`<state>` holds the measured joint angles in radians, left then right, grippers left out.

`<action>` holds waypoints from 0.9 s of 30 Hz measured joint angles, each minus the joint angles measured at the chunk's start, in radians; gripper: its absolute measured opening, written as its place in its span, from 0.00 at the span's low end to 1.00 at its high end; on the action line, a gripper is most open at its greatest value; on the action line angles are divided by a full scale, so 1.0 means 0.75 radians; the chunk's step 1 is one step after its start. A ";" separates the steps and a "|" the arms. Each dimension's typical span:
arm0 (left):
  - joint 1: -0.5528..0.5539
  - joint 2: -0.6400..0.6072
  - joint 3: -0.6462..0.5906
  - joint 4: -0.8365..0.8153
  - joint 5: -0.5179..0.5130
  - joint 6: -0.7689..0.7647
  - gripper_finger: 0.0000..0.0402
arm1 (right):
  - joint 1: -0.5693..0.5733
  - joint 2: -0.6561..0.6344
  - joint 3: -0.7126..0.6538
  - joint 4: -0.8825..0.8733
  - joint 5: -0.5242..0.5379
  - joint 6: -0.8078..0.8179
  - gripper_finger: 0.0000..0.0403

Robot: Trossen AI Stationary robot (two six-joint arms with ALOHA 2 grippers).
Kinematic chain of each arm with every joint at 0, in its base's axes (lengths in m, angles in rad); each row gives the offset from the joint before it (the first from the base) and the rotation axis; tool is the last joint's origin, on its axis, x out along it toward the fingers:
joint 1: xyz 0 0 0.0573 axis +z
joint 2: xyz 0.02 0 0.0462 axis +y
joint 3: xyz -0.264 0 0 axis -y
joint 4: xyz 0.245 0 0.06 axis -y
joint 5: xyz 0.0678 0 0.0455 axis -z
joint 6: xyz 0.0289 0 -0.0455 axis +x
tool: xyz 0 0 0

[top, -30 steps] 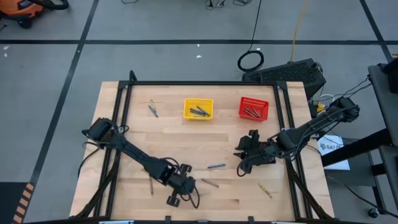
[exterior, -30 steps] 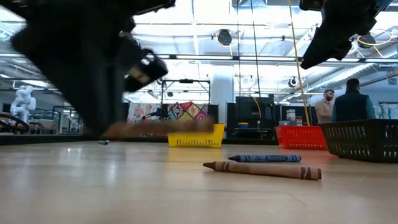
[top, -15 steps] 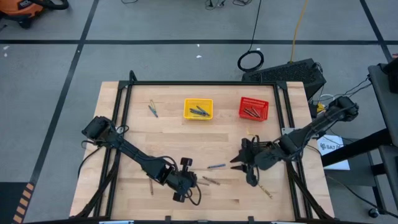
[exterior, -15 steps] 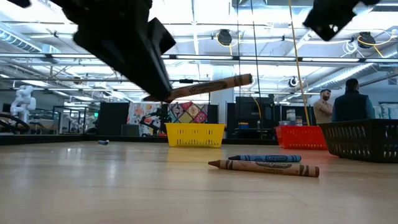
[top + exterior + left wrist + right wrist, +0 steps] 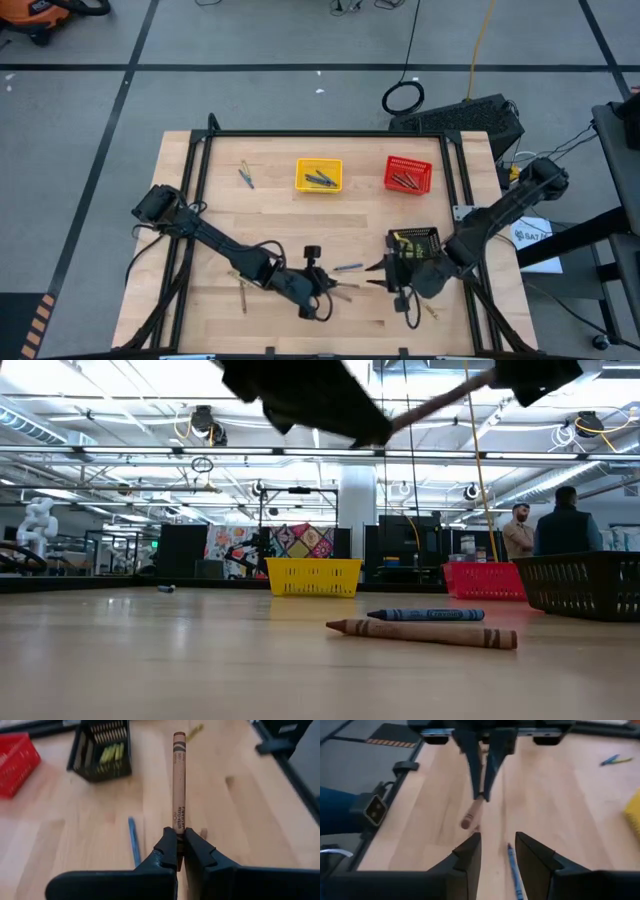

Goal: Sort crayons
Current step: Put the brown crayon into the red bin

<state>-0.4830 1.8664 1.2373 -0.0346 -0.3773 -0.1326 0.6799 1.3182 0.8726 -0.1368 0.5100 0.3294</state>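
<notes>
Left end effector (image 5: 180, 845) gripping brown crayon (image 5: 179, 780) (base hidden)

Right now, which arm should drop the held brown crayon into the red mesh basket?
Right, probably: left gripper offers the brown crayon toward the open right gripper, nearer the red mesh basket.

Table (image 5: 330, 225): pale wood planks, smooth, slightly glossy. Brown crayon (image 5: 178, 795): matt paper wrapper. Black basket (image 5: 102, 750) and red basket (image 5: 408, 174): mesh.

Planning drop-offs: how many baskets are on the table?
3: yellow basket at the back middle, red basket to its right, black basket nearer, right of centre. None appears hidden.
</notes>
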 joint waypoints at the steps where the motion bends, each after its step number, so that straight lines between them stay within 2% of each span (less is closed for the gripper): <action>1: -0.001 0.000 0.000 0.024 -0.004 0.012 0.01 | 0.015 0.000 0.000 0.000 0.042 0.001 0.27; 6: 0.001 -0.001 0.001 0.174 -0.012 0.070 0.01 | 0.101 0.000 0.000 0.037 0.188 0.003 0.27; 10: 0.007 -0.001 0.001 0.273 -0.019 0.123 0.01 | 0.150 0.006 0.000 0.089 0.198 -0.002 0.27; 15: 0.013 -0.001 0.001 0.379 -0.021 0.163 0.01 | 0.182 0.012 0.000 0.091 0.292 -0.002 0.27; 20: 0.019 -0.001 0.001 0.484 -0.027 0.188 0.01 | 0.187 0.014 0.000 0.113 0.297 -0.023 0.27; 27: 0.023 -0.001 0.001 0.555 -0.028 0.198 0.01 | 0.186 0.014 0.000 0.253 0.306 -0.178 0.27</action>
<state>-0.4659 1.8660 1.2381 0.3818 -0.3981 0.0162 0.8193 1.3289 0.8726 0.0531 0.7398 0.1963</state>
